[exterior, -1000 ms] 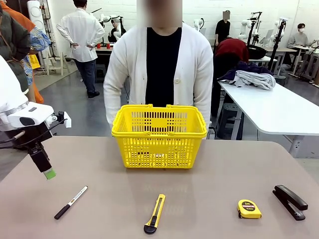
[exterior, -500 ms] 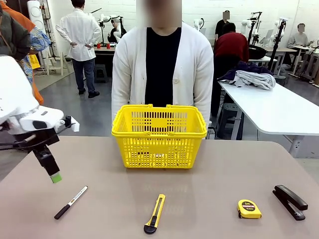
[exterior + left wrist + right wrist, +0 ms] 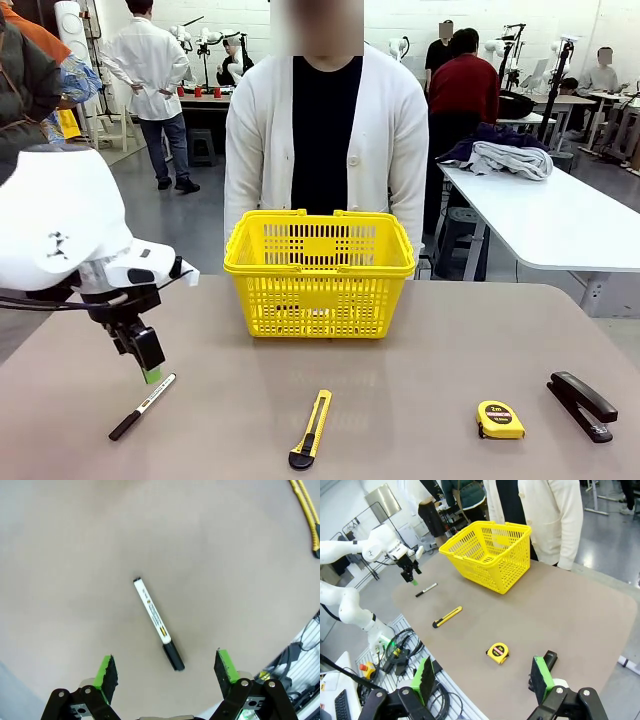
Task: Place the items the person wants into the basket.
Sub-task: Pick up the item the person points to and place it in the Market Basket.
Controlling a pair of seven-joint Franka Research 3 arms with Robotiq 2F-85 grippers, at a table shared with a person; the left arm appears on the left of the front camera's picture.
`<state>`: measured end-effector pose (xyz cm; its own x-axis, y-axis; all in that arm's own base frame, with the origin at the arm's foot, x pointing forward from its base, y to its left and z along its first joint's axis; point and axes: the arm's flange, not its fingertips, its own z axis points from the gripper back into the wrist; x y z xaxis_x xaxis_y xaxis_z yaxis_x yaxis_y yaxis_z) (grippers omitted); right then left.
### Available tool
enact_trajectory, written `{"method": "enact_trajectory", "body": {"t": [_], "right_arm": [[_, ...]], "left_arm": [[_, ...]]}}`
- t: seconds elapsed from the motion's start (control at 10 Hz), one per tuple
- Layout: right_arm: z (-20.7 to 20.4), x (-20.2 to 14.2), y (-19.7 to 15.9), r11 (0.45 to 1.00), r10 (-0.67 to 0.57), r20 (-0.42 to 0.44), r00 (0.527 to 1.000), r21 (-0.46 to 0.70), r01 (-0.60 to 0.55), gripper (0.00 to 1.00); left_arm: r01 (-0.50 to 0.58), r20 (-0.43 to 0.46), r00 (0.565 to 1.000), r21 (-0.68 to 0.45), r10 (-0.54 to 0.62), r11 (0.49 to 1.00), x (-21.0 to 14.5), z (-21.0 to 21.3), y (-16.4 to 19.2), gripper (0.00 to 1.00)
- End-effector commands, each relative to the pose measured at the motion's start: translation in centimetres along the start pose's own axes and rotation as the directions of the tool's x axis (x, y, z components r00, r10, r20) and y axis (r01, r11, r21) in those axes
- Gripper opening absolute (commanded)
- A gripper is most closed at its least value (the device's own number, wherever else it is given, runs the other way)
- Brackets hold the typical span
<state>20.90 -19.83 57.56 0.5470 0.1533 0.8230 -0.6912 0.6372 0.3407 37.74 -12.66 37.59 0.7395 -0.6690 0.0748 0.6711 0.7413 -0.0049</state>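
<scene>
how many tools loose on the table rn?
4: pen front left, knife front centre, tape measure right of it, stapler far right. The basket may hide more.

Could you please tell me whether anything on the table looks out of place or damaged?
Nothing stands out. The basket stands upright, and the pen, utility knife, tape measure and stapler lie flat and apart, with no visible damage.

Front camera faces the person (image 3: 325, 130) across the tabletop (image 3: 420, 370); left wrist camera looks straight down, close above the pen (image 3: 155, 618); right wrist, farther off, also sees it
</scene>
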Motion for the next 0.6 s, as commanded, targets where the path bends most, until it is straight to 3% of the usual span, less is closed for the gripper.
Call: {"method": "enact_trajectory", "body": {"t": [0.0, 0.5], "right_arm": [[-0.1, 0.2, -0.1, 1.0, 0.013, 0.024, 1.0, 0.014, -0.014, 1.0], [-0.1, 0.2, -0.1, 1.0, 0.013, 0.024, 1.0, 0.014, -0.014, 1.0]], "left_arm": [[-0.014, 0.019, 1.0, 0.04, 0.013, 0.999, -3.6, -4.7, -2.2, 1.0], [-0.089, 0.027, 0.996, 0.016, 0.088, 0.996, -5.1, -7.9, -2.6, 1.0]]}}
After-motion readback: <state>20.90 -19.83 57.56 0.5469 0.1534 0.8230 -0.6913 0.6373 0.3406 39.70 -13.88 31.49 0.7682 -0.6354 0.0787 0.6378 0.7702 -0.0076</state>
